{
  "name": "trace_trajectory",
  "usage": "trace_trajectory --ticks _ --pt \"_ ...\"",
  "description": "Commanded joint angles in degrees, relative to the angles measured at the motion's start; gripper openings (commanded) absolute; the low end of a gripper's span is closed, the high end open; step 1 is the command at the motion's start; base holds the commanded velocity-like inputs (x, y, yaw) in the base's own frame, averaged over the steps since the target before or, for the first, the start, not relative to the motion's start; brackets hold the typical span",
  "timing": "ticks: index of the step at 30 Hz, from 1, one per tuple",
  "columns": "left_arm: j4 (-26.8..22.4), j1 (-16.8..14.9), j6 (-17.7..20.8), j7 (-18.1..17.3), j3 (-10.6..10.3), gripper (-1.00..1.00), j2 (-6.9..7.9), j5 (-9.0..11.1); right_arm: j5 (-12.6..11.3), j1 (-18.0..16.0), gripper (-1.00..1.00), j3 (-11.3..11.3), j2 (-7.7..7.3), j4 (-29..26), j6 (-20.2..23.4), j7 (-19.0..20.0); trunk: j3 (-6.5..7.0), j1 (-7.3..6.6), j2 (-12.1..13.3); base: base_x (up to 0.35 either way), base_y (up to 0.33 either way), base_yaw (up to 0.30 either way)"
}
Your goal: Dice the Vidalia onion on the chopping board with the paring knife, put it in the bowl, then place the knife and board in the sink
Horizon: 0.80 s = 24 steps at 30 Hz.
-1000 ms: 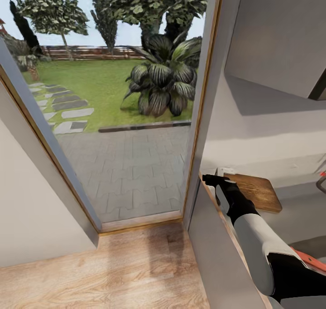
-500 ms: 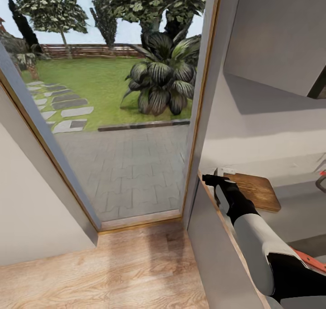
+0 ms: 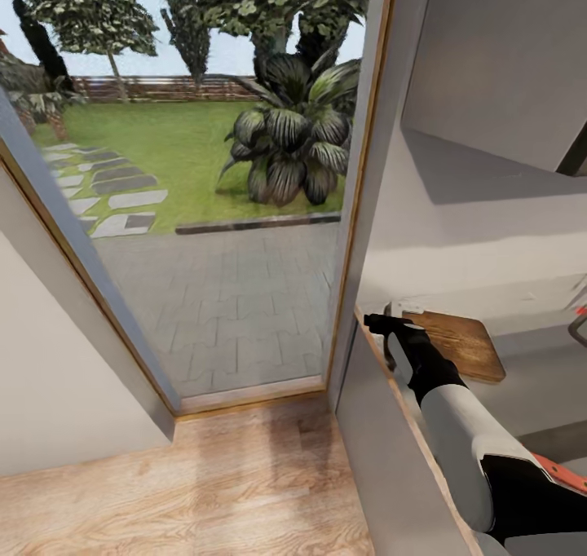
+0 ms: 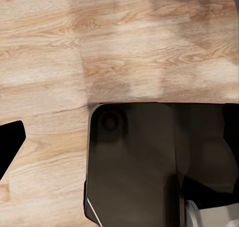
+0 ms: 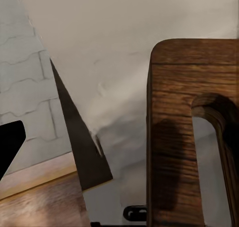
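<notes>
Chopping board (image 3: 456, 344): dark brown wood with visible grain, laid flat on the grey countertop (image 3: 530, 377). It is taken here as the landmark for all that follows. In the right wrist view the board (image 5: 174, 137) is shown close up, with a slotted handle opening at one end.

Right gripper (image 3: 383, 325): black, carried on a white-and-black forearm, seen at the near-left corner of the chopping board, just at its edge. Whether contact is made with the board cannot be told. How far the jaws are parted cannot be told, and nothing is seen held between them.

Paring knife (image 3: 562, 473): only an orange-red strip is seen, well nearer the robot than the board, partly hidden behind the right arm.

Sink: a small part of a tap (image 3: 580, 319) with a red detail is seen at the picture's edge, beyond the board's right end.

Doorway (image 3: 220, 214): a tall glazed opening left of the board, giving onto grey paving, a lawn and a large dark-leaved plant (image 3: 289, 148).

Wooden floor (image 3: 204, 483): pale planks, below and left of the board. In the left wrist view the floor (image 4: 99, 47) is seen with the robot's dark base (image 4: 134, 162) over it. The left gripper's opening cannot be told.
</notes>
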Motion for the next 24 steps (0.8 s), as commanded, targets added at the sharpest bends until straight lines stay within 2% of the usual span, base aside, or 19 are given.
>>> trace_trajectory --ticks 1,24 --pt "-0.09 0.02 -0.06 -0.02 -0.02 1.0 0.0 0.1 0.04 -0.03 1.0 -0.18 0.06 -0.1 0.3 -0.08 -0.15 0.04 -0.11 0.037 -0.043 0.0" --pt "-0.09 0.02 -0.12 -0.02 -0.02 1.0 0.0 0.11 0.01 -0.03 1.0 -0.16 0.06 -0.09 0.3 -0.07 -1.21 0.04 -0.11 0.005 -0.005 0.0"
